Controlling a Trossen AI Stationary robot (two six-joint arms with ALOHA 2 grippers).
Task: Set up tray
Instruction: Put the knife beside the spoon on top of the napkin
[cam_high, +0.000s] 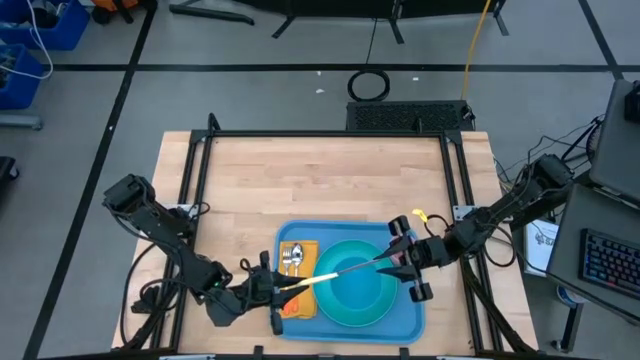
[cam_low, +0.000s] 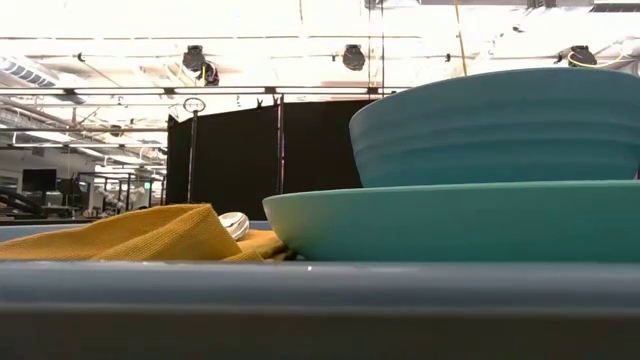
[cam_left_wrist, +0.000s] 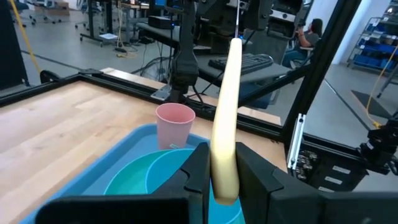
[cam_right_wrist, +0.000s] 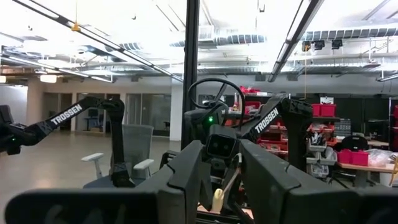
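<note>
The tray sits at the near table edge, its plate stacked inside. Across it, a pale utensil is gripped by one gripper: left gripper clenched on the handle, right gripper still closing around the far end, apparently a handover.

In the low view the tray rim fills the bottom and hides the table; a pale round thing behind the yellow cloth is too covered to name. The bowl is cut by the right edge — both claws are out of this view.
</note>
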